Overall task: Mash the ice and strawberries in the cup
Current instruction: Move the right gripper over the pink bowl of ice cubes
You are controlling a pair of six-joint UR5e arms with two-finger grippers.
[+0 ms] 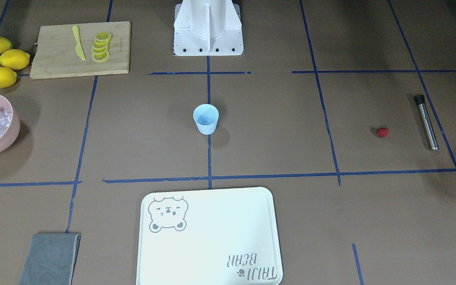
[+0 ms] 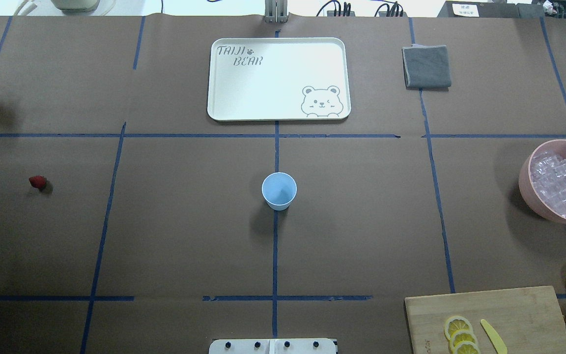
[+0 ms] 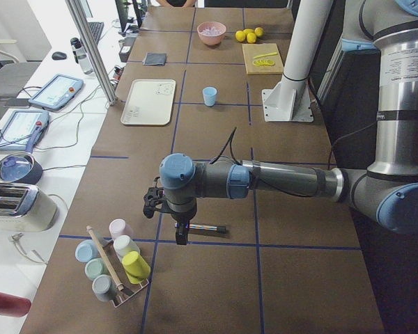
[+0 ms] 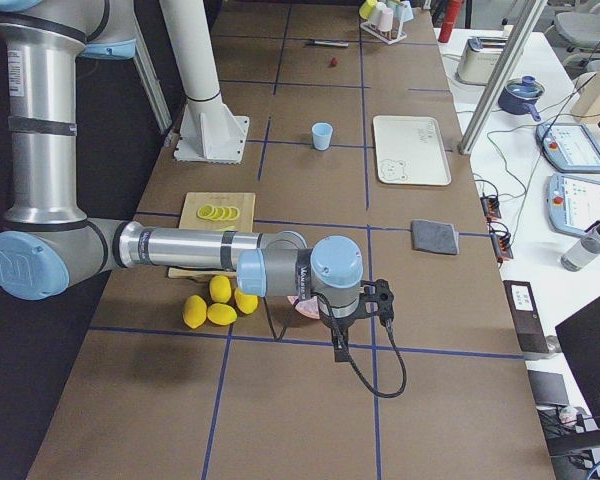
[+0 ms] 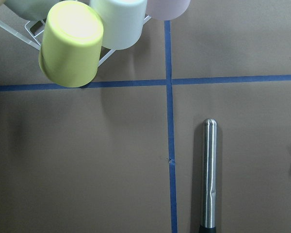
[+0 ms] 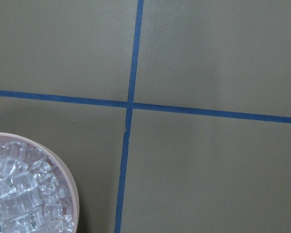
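Bamboo cutting board with lemon slices lies nearest the robot's base, on its right. At mid surface the pale blue cup stands upright on a tape line. The strawberry lies far left, near a steel muddler. The ice fills a pink bowl far right. Beyond sits a white tray. The left end effector hangs above the muddler and the right end effector beside the bowl; whether they are open or closed, I cannot tell.

A robotics lab is showing here: blue tape is gridding the paper-covered bench, and teach pendants are lying alongside
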